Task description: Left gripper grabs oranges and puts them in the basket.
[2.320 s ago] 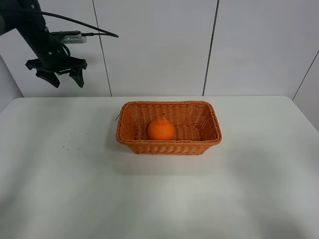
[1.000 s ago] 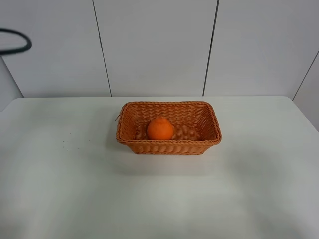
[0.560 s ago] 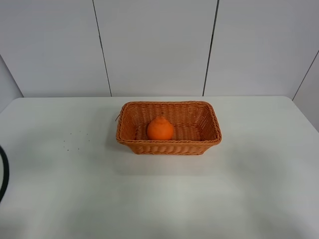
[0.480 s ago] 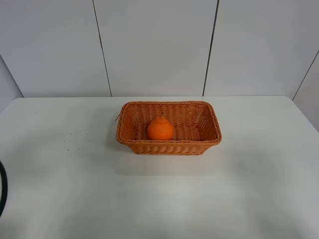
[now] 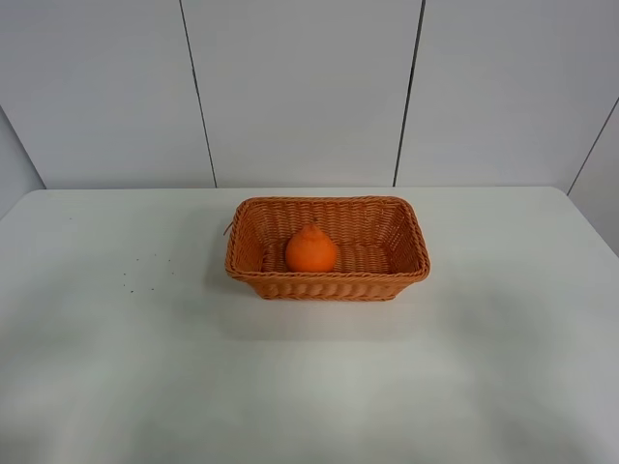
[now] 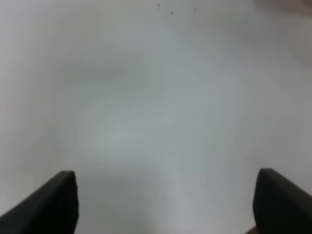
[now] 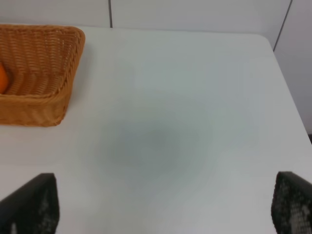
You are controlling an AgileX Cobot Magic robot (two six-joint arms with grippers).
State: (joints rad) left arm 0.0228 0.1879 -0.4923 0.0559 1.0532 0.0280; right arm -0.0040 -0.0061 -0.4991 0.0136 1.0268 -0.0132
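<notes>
The orange [image 5: 310,250] sits upright inside the woven basket [image 5: 329,287] at the middle of the white table, stem up. Neither arm shows in the exterior high view. In the left wrist view my left gripper [image 6: 165,202] is open and empty, its two black fingertips [image 6: 53,200] spread wide over bare white table, with a bit of the basket's edge at the top right corner of that view. In the right wrist view my right gripper [image 7: 163,204] is open and empty, off to the right of the basket [image 7: 53,73]; a sliver of the orange [image 7: 2,78] shows at the picture's edge.
A few small dark specks [image 5: 145,271] lie on the table left of the basket, also in the left wrist view [image 6: 170,9]. A grey panelled wall [image 5: 309,87] stands behind the table. The table's far right corner [image 7: 265,41] shows in the right wrist view.
The left arm, raised at the back left 2.3 s ago, has gone out of the exterior view; its cable at the left edge is gone too. Orange and basket have not moved.
</notes>
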